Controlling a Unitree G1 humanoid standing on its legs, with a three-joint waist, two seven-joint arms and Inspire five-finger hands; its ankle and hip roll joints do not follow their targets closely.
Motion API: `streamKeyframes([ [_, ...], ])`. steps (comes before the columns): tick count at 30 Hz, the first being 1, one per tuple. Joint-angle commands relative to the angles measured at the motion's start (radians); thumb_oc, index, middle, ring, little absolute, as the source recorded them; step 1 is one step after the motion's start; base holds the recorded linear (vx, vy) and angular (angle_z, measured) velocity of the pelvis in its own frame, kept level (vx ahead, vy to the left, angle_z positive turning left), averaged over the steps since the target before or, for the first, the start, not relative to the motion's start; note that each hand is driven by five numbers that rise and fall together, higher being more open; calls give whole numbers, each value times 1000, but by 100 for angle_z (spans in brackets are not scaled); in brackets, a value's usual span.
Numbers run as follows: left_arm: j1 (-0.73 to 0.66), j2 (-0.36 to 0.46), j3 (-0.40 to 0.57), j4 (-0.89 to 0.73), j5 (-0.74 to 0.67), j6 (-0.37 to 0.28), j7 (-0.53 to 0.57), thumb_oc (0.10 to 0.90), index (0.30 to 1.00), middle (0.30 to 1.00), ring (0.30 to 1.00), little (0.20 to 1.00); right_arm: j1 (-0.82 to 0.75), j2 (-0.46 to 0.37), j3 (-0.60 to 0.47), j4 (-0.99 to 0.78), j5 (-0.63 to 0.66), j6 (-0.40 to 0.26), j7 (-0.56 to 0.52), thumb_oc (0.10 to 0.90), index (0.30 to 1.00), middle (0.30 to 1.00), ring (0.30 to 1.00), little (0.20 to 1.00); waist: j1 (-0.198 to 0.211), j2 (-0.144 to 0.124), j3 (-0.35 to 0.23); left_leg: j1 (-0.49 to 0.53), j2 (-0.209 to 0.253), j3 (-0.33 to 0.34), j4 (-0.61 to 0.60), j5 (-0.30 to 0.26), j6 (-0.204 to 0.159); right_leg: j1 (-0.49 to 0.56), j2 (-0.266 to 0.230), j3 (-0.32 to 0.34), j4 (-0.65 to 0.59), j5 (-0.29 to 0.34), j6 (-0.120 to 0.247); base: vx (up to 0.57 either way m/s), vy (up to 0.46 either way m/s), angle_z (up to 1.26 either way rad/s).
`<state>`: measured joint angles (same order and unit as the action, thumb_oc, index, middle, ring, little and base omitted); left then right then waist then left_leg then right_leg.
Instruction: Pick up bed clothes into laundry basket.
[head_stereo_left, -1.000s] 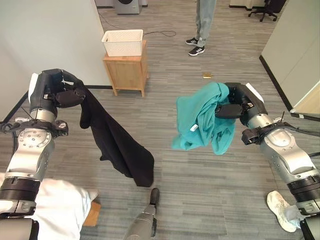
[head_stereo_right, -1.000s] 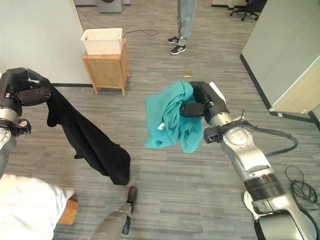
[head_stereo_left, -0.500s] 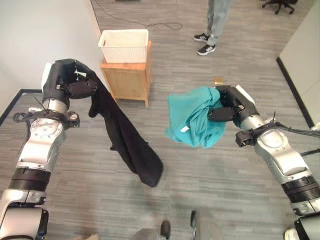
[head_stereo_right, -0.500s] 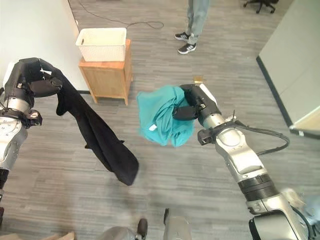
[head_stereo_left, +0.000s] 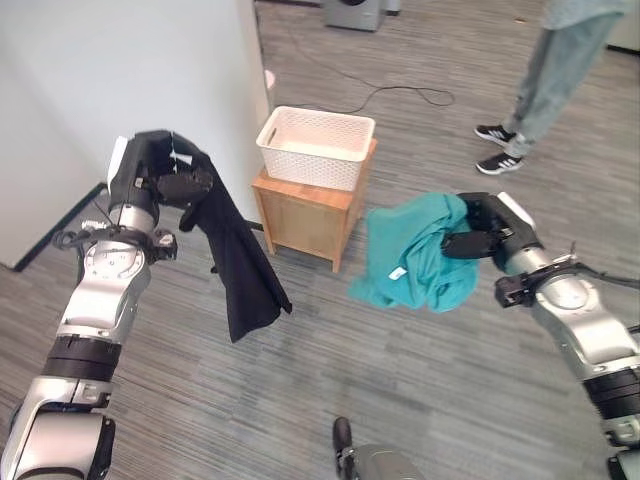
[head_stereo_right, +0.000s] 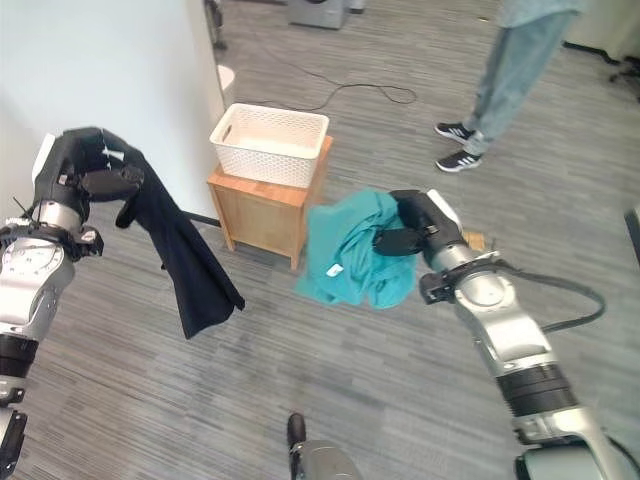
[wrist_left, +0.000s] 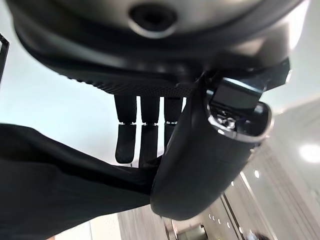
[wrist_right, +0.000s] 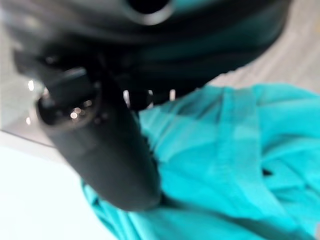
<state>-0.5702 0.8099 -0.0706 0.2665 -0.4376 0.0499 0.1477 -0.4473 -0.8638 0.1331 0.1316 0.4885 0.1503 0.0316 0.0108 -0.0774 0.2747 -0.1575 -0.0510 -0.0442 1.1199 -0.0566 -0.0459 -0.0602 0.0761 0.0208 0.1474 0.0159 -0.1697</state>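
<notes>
Left hand (head_stereo_left: 160, 180) clenches limp black garment (head_stereo_left: 240, 270); right hand (head_stereo_left: 487, 228) grips bunched teal garment (head_stereo_left: 415, 255). Both soft, light. White laundry basket (head_stereo_left: 315, 147) ahead.

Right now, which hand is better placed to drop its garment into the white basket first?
Probably the right hand: its teal garment hangs just beside the white basket on the wooden stand. The left hand holds the black garment slightly farther away.

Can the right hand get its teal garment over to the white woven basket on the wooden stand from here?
Probably yes. The right hand is shut on the teal garment, which hangs clear of the floor just beside the wooden stand. Nothing stands between it and the white woven basket, whose open top looks free.
</notes>
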Motion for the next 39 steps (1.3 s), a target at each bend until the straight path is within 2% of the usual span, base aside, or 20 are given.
streamKeyframes([
  [1, -98, 58, 28, -68, -44, -125, 58, 400, 300, 300, 300, 300, -113, -88, -76, -48, 41, -133, -63, 400, 300, 300, 300, 300, 63, 9, -139, -178, 41, 52, -305, 185, 9, 126, -119, -44, -147, 99, 183, 748, -117, -1],
  [3, -116, 70, 14, -75, -48, -132, 62, 400, 300, 300, 300, 300, -122, -101, -65, -53, 22, -138, -60, 400, 300, 300, 300, 300, 82, 31, -154, -179, 52, 110, -603, 220, 9, 165, -101, -46, -149, 74, 196, 729, 11, -16],
  [4, -116, 70, 9, -78, -44, -136, 62, 400, 300, 300, 300, 300, -124, -107, -54, -54, 4, -139, -59, 400, 300, 300, 300, 300, 92, 42, -168, -142, 41, 134, -814, 244, 14, 184, -94, -42, -143, 50, 203, 460, 54, -8],
  [5, -115, 70, 9, -78, -44, -136, 62, 400, 300, 300, 300, 300, -124, -106, -54, -54, 4, -139, -59, 400, 300, 300, 300, 300, 94, 38, -165, -130, 36, 138, -830, 252, 15, 187, -100, -40, -142, 49, 203, 684, 79, -6],
  [6, -112, 90, 21, -87, -35, -141, 72, 400, 300, 300, 300, 300, -154, -110, -26, -51, -30, -135, -57, 400, 300, 300, 300, 300, 130, 63, -192, -82, -7, 112, -1037, 271, 16, 237, -70, -29, -132, 6, 211, 588, 60, -6],
  [7, -107, 103, 31, -96, -8, -133, 81, 400, 300, 300, 300, 300, -168, -116, -16, -43, -41, -126, -53, 400, 300, 300, 300, 300, 133, 68, -194, -64, -8, 117, -1059, 287, 10, 254, -74, -36, -112, -6, 212, 740, 83, -34],
  [8, -95, 112, 47, -105, -42, -138, 71, 400, 300, 300, 300, 300, -174, -112, -9, -28, -37, -102, -43, 400, 300, 300, 300, 300, 131, 61, -197, -24, -11, 113, -1055, 254, 23, 259, -95, -40, -51, -14, 228, 303, 42, -40],
  [9, -93, 113, 49, -106, -43, -138, 71, 400, 300, 300, 300, 300, -176, -111, -7, -28, -37, -102, -43, 400, 300, 300, 300, 300, 132, 63, -196, -25, -8, 115, -1055, 257, 23, 256, -93, -37, -49, -12, 228, 281, 70, -57],
  [10, -103, 120, 52, -115, -28, -138, 77, 400, 300, 300, 300, 300, -194, -95, 5, -31, -37, -105, -39, 400, 300, 300, 300, 300, 133, 62, -209, 9, -22, 105, -1066, 220, 50, 239, -116, -43, 26, 9, 252, 395, 191, -49],
  [11, -108, 103, 54, -132, -21, -136, 74, 400, 300, 300, 300, 300, -212, -79, 12, -25, -52, -101, -26, 400, 300, 300, 300, 300, 118, 81, -214, 102, -19, 125, -1119, 186, 85, 131, -170, -56, 310, 196, 326, 480, 226, -52],
  [12, -117, 98, 48, -141, -16, -134, 74, 400, 300, 300, 300, 300, -222, -76, 19, -21, -63, -96, -24, 400, 300, 300, 300, 300, 106, 94, -205, 134, -10, 113, -1138, 192, 93, 76, -161, -32, 397, 216, 325, 329, 179, -33],
  [14, -122, 95, 42, -139, -15, -134, 75, 400, 300, 300, 300, 300, -227, -81, 25, -3, -70, -93, -23, 400, 300, 300, 300, 300, 92, 109, -197, 166, -3, 98, -1156, 191, 94, 26, -140, -11, 436, 191, 310, 211, 36, -6],
  [15, -144, 97, 19, -138, -10, -132, 69, 400, 300, 300, 300, 300, -241, -100, 33, -1, -81, -85, -21, 400, 300, 300, 300, 300, 74, 122, -190, 214, 0, 65, -1173, 190, 91, -50, -140, -11, 404, 132, 278, 371, -13, 40],
  [18, -177, 110, -11, -139, -9, -132, 63, 400, 300, 300, 300, 300, -268, -116, 50, 8, -71, -85, -28, 400, 300, 300, 300, 300, 64, 122, -188, 238, 2, 37, -1179, 179, 77, -82, -166, -22, 283, 105, 266, 249, -73, 70],
  [19, -201, 108, -32, -135, -20, -137, 66, 400, 300, 300, 300, 300, -278, -135, 57, 29, -57, -85, -32, 400, 300, 300, 300, 300, 48, 111, -192, 249, -10, 4, -1184, 154, 70, -74, -153, 11, 130, 92, 268, 286, -140, 59],
  [21, -223, 129, -57, -128, 11, -125, 75, 400, 300, 300, 300, 300, -278, -177, 54, 31, -55, -86, -33, 400, 300, 300, 300, 300, 29, 89, -184, 247, -12, -20, -1179, 133, 63, -32, -131, 81, -16, 99, 291, 185, -159, 96],
  [22, -210, 131, -56, -130, -2, -126, 66, 400, 300, 300, 300, 300, -268, -197, 48, 34, -66, -64, -34, 400, 300, 300, 300, 300, 34, 79, -189, 241, -18, -43, -1171, 137, 66, -6, -119, 116, -27, 111, 307, 218, -220, 121],
  [23, -196, 115, -35, -135, -13, -137, 65, 400, 300, 300, 300, 300, -259, -179, 37, 17, -49, -79, -33, 400, 300, 300, 300, 300, 52, 64, -203, 251, -18, -47, -1183, 134, 63, 10, -134, 102, -55, 135, 306, 165, -165, 80],
  [27, -185, 107, -33, -140, -24, -140, 61, 400, 300, 300, 300, 300, -305, -218, 59, 68, -27, -84, -35, 400, 300, 300, 300, 300, 57, 54, -228, 262, -18, -74, -1195, 129, 57, 57, -125, 79, -104, 125, 289, 163, -96, 32],
  [39, -182, 119, -60, -119, -47, -142, 76, 400, 300, 300, 300, 300, -357, -220, 105, 126, -14, -89, -48, 400, 300, 300, 300, 300, 56, 63, -246, 263, -14, -111, -1207, 127, 44, 90, -119, 18, -112, 89, 261, 49, -30, 16],
])
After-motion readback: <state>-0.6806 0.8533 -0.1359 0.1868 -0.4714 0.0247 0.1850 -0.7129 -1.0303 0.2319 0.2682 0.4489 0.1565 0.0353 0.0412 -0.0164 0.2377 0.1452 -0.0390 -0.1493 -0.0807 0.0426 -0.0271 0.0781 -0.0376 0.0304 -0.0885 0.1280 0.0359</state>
